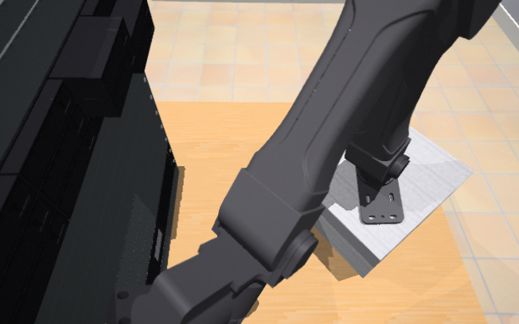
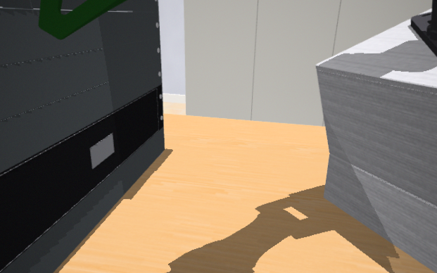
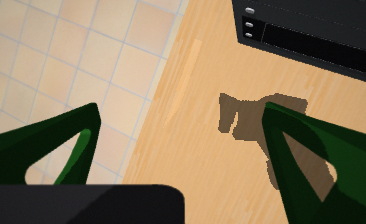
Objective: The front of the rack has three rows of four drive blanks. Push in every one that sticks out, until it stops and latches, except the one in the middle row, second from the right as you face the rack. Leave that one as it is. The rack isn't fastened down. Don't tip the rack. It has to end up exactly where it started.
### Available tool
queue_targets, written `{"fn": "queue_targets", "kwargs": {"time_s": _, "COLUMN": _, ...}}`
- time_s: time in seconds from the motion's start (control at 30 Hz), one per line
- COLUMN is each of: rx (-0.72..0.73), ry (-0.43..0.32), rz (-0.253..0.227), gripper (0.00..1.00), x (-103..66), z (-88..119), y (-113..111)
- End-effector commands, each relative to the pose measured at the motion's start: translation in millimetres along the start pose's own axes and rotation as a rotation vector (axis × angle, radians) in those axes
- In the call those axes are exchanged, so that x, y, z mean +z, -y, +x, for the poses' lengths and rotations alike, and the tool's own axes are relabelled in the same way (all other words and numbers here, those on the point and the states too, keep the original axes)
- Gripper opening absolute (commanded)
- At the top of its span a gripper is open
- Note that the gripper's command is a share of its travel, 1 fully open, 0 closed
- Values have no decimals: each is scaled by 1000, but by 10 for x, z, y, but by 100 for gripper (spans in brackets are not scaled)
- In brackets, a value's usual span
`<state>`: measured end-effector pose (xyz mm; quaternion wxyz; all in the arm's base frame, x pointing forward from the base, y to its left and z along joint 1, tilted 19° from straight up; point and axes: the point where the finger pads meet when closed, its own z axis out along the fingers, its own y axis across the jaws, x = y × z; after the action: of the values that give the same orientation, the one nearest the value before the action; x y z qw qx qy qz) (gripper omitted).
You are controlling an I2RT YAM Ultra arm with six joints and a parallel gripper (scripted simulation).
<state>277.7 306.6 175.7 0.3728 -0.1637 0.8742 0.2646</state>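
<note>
The dark rack (image 1: 55,167) fills the left of the top view. A dark drive blank (image 1: 93,54) sticks out of its front near the top of that view; the rows and the other blanks are too dark to tell apart. My arm (image 1: 306,146) reaches down beside the rack, and its hand leaves this view at the bottom. In the wrist view my gripper (image 3: 181,111) is open and empty, its two green fingers wide apart above the wooden board, with the rack's lower corner (image 3: 314,35) at the top right. One green finger (image 2: 67,17) shows against the rack's front (image 2: 46,105) in the exterior view.
My base stands on a grey block (image 1: 394,209) to the right of the rack, also in the exterior view (image 2: 398,141). A strip of wooden board (image 2: 222,176) lies between the rack and the block. Tiled floor (image 3: 59,60) surrounds the board.
</note>
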Motion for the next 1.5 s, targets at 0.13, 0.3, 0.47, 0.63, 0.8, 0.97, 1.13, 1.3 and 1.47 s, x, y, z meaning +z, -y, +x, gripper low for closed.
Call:
{"fn": "queue_targets", "kwargs": {"time_s": 0.13, "rx": -270, "ry": 219, "rz": -269, "gripper": 100, "x": -618, "z": -639, "y": -917}}
{"fn": "queue_targets", "kwargs": {"time_s": 0.3, "rx": -435, "ry": 411, "rz": -354, "gripper": 100, "x": -1177, "z": -1006, "y": -1411}}
{"fn": "queue_targets", "kwargs": {"time_s": 0.47, "rx": -354, "ry": 734, "rz": -310, "gripper": 100, "x": -1941, "z": -1753, "y": -1223}}
{"fn": "queue_targets", "kwargs": {"time_s": 0.63, "rx": -334, "ry": 866, "rz": -361, "gripper": 100, "x": -2406, "z": -2088, "y": -1469}}
{"fn": "queue_targets", "kwargs": {"time_s": 0.8, "rx": -496, "ry": 1020, "rz": -281, "gripper": 100, "x": -2678, "z": -2461, "y": -1276}}
{"fn": "queue_targets", "kwargs": {"time_s": 0.97, "rx": -649, "ry": 1114, "rz": -142, "gripper": 100, "x": -2824, "z": -2679, "y": -989}}
{"fn": "queue_targets", "kwargs": {"time_s": 1.13, "rx": -750, "ry": 1169, "rz": -52, "gripper": 100, "x": -2951, "z": -2796, "y": -830}}
{"fn": "queue_targets", "kwargs": {"time_s": 1.3, "rx": -932, "ry": 1258, "rz": 118, "gripper": 100, "x": -3258, "z": -2940, "y": -597}}
{"fn": "queue_targets", "kwargs": {"time_s": 1.47, "rx": -1124, "ry": 1296, "rz": 303, "gripper": 100, "x": -3447, "z": -3053, "y": -357}}
